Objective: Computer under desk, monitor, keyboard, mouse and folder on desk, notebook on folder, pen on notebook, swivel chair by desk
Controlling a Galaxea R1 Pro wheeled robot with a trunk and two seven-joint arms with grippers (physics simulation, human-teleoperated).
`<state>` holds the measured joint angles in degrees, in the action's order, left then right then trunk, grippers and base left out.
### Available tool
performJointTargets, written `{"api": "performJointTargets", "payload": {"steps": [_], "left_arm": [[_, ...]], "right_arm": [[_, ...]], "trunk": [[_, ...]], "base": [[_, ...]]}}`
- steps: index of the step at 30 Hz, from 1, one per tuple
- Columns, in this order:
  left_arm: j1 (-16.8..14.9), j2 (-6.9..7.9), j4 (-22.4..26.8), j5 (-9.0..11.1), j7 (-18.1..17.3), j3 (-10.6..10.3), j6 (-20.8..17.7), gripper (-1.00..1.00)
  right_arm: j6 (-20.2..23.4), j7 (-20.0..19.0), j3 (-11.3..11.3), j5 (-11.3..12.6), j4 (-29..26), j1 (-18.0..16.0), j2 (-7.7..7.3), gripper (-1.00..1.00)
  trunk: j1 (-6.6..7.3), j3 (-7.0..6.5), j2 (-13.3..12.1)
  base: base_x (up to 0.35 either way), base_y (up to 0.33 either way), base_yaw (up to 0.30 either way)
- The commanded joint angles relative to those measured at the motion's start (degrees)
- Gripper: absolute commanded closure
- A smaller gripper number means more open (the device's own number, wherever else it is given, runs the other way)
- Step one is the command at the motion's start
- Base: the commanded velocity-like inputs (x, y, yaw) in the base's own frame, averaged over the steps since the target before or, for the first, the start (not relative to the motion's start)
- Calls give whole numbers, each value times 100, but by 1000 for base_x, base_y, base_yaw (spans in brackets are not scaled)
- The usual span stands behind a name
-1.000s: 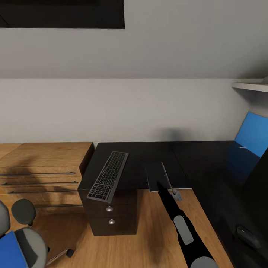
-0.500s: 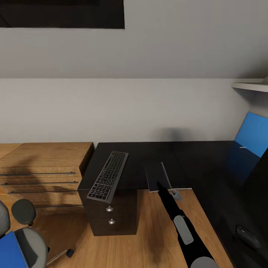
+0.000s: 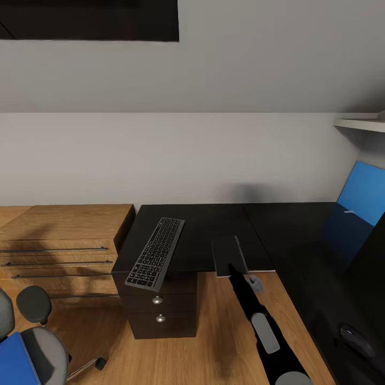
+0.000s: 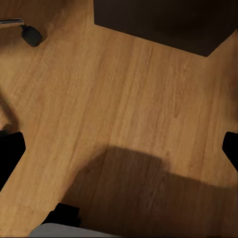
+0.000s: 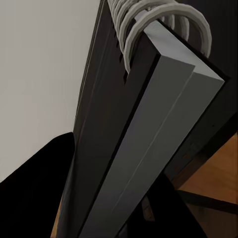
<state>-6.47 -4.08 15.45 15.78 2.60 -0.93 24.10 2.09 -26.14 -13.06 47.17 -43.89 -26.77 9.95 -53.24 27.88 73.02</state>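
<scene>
Blue shows at the far left of your head view: the folder point(image 3: 15, 361) lies on the seat of the swivel chair point(image 3: 37, 342), well apart from the counter point(image 3: 214, 224) and low at your left side. That gap is what the coming moves turn on, since the notebook is meant to end stacked on that folder, and the folder is not yet on the counter.

Your left pincer point(image 4: 119, 148) hangs over bare wood floor, its jaws spread wide with nothing between them; a chair caster point(image 4: 30, 34) sits near one corner of its view. Judged by side, this free arm is the nearer one to the chair.

Moving right, the keyboard point(image 3: 155, 252) lies along the counter's left end above the drawer unit point(image 3: 160, 310), its near end jutting over the front edge. Its long axis runs from the front edge toward the wall, leaning slightly right.

Next comes the notebook point(image 3: 230, 255), at the counter's front edge, long axis also running front to back. Your right pincer point(image 3: 231, 267) meets it from the near side, so the book extends straight away from the pincer toward the wall. The wrist view shows the notebook point(image 5: 148, 129) close up, spiral rings at its far end, gripped at its near edge; the jaws look closed on it, though the fingertips themselves are hidden.

At the far right, the mouse point(image 3: 357, 340) rests on the counter's right wing, near its front edge.
</scene>
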Motion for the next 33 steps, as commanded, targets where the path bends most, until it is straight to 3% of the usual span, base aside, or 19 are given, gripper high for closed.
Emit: {"api": "performJointTargets", "payload": {"steps": [1,8,12,24,33], "left_arm": [[-3,-4,-35,3,20,-13,21,-100],[-3,-13,-258,4,-4,-27,62,-100],[-3,-14,-378,4,-10,-29,66,-100],[-3,-86,-446,4,14,-26,68,-100],[-3,-3,-447,-8,-27,-29,74,-100]], "right_arm": [[23,-50,-52,50,35,15,-15,100],[34,-110,-58,70,263,113,-245,100],[36,-114,-57,72,289,123,-284,100],[78,-106,-38,54,426,130,-231,100],[80,-78,-23,47,602,131,-222,100]], "trunk": [[0,5,3],[0,5,3],[0,5,3],[0,5,3],[0,5,3]], "base": [[0,0,0],[0,0,0],[0,0,0],[0,0,0],[18,0,0]]}}
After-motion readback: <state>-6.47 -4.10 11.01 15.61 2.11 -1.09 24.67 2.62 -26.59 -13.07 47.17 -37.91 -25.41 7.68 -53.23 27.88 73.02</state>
